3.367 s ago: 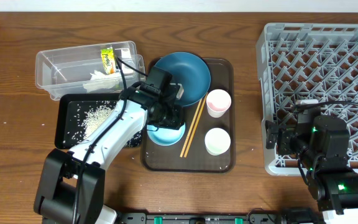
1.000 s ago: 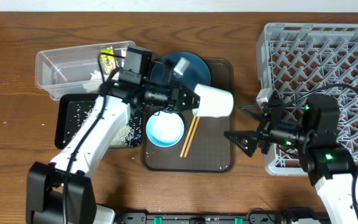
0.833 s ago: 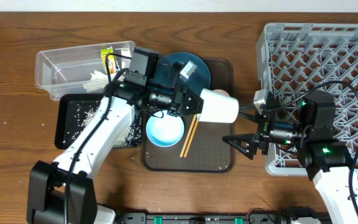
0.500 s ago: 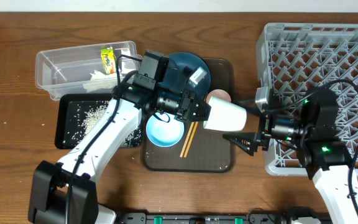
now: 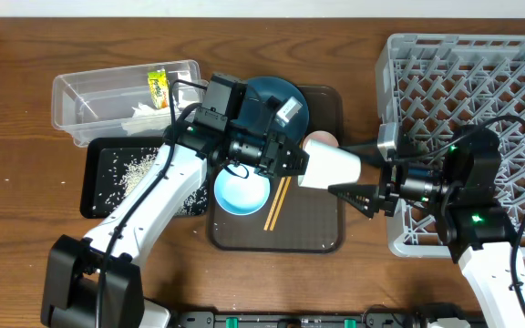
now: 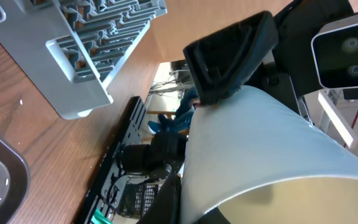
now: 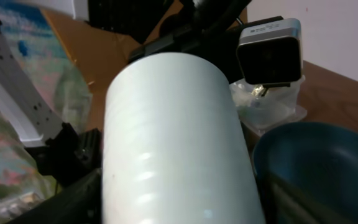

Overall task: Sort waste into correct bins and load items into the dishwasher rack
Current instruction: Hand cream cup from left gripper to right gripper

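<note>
Since half a second back, the right gripper (image 5: 350, 173) has narrowed its jaws around the base end of the white cup (image 5: 331, 168); whether they press it yet, I cannot tell. The left gripper (image 5: 296, 164) is clenched on the cup's rim, holding it sideways above the brown tray (image 5: 310, 233), toward its 3 o'clock edge. The grey rack (image 5: 481, 82) sits at 3 o'clock on the desk (image 5: 25, 228).
</note>
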You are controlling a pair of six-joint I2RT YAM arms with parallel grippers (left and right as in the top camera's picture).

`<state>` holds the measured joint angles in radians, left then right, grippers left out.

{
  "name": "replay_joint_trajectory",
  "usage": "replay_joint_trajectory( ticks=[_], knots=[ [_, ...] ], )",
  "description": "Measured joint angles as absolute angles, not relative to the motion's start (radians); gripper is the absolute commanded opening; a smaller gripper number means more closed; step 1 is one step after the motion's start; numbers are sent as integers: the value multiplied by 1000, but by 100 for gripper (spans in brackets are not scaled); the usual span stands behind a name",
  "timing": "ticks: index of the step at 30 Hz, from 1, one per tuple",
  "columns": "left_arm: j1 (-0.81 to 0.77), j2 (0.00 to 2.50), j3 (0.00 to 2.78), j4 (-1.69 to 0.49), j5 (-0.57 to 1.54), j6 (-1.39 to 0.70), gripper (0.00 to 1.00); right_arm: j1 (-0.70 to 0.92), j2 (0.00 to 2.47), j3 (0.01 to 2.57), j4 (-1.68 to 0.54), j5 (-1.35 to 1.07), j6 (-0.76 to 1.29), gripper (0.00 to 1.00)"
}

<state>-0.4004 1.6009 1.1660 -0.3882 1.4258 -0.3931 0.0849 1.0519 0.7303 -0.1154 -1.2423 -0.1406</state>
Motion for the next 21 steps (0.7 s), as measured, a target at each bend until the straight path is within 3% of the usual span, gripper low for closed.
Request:
replay_joint_trajectory(
  ticks=[6, 10, 12, 15, 18, 21],
  knots=[
    [-398, 1601, 1166, -388, 1422, -393, 8, 85, 1052, 730, -115, -1250, -135, 63],
    [-399, 1601, 1166, -388, 1414, -391, 17, 85, 1052, 730, -115, -1242, -133, 63],
    [-400, 1601, 1166, -388, 1406, -394, 17, 85, 1052, 730, -115, -1237, -130, 61],
    [-400, 1601, 1166, -388, 1384, -393, 25, 85, 1052, 730, -116, -1233, -125, 58],
    [-400, 1601, 1166, -395, 1328, -391, 42, 85, 1052, 730, -123, -1224, -109, 59],
    [-402, 1601, 1168, -472, 1189, -392, 44, 87, 1053, 730, -160, -1162, -84, 59]
  ],
)
